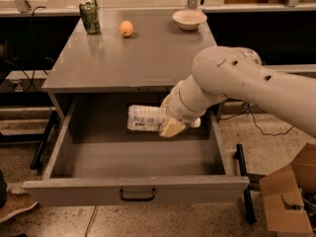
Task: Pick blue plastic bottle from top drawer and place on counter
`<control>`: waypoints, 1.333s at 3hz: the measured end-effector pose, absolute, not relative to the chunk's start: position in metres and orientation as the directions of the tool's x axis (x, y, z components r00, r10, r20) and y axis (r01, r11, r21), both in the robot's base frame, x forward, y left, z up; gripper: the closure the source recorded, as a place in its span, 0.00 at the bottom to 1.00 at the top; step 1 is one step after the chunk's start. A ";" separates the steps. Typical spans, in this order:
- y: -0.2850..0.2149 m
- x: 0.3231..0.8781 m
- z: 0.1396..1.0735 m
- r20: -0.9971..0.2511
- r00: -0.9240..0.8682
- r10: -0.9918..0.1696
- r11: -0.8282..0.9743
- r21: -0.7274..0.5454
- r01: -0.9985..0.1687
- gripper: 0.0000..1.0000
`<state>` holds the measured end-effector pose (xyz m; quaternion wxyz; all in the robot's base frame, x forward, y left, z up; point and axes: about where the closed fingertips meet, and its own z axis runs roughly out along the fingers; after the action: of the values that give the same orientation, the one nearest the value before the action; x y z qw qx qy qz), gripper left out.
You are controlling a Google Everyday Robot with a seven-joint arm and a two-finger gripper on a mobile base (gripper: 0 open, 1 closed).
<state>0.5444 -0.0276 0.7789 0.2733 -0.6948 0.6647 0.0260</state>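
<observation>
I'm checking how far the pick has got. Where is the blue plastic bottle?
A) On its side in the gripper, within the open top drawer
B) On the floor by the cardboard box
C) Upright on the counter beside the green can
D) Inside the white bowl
A: the blue plastic bottle lies sideways in the gripper, within the open top drawer and not yet on the counter.

bent arm (247, 78), pincer (170, 125) clamped low at centre
</observation>
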 end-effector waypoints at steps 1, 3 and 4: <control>-0.027 0.547 0.782 -0.395 0.123 -0.911 0.026 -0.352 -0.935 1.00; -0.018 0.620 0.862 -0.248 0.310 -0.918 -0.144 -0.520 -0.842 1.00; -0.007 0.665 0.891 -0.232 0.371 -0.899 -0.188 -0.563 -0.805 1.00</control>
<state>0.6649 -0.0069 0.8905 0.3125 -0.7669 0.5555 -0.0754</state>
